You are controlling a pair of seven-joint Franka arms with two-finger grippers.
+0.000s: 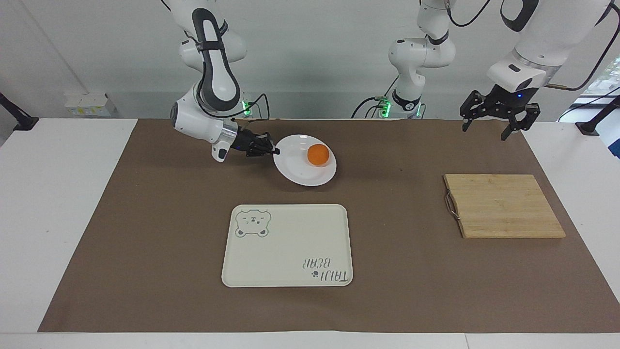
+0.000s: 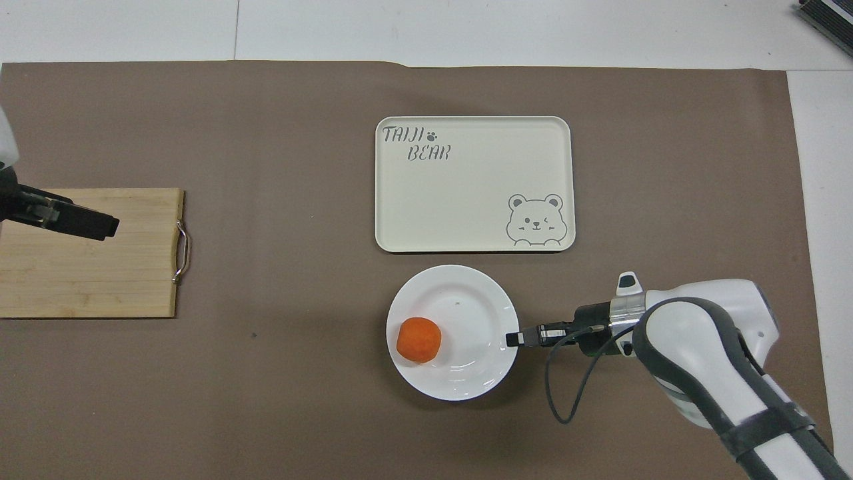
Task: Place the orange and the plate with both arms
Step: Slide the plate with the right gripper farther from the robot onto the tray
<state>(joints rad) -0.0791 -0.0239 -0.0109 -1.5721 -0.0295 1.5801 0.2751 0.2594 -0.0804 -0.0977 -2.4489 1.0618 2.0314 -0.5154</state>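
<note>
The white plate (image 1: 296, 162) (image 2: 466, 313) is held by its rim in my right gripper (image 1: 275, 151) (image 2: 512, 339), which is shut on it. The plate hangs just above the brown mat and tilts down away from the gripper, casting a shadow below. The orange (image 1: 318, 154) (image 2: 418, 340) rests on the plate at the rim toward the left arm's end, away from the fingers. My left gripper (image 1: 485, 132) (image 2: 93, 225) waits open, raised high over the cutting board's end of the table, holding nothing.
A cream tray with a bear drawing (image 1: 290, 242) (image 2: 466, 193) lies on the mat just farther from the robots than the plate. A wooden cutting board with a metal handle (image 1: 503, 206) (image 2: 100, 280) lies toward the left arm's end.
</note>
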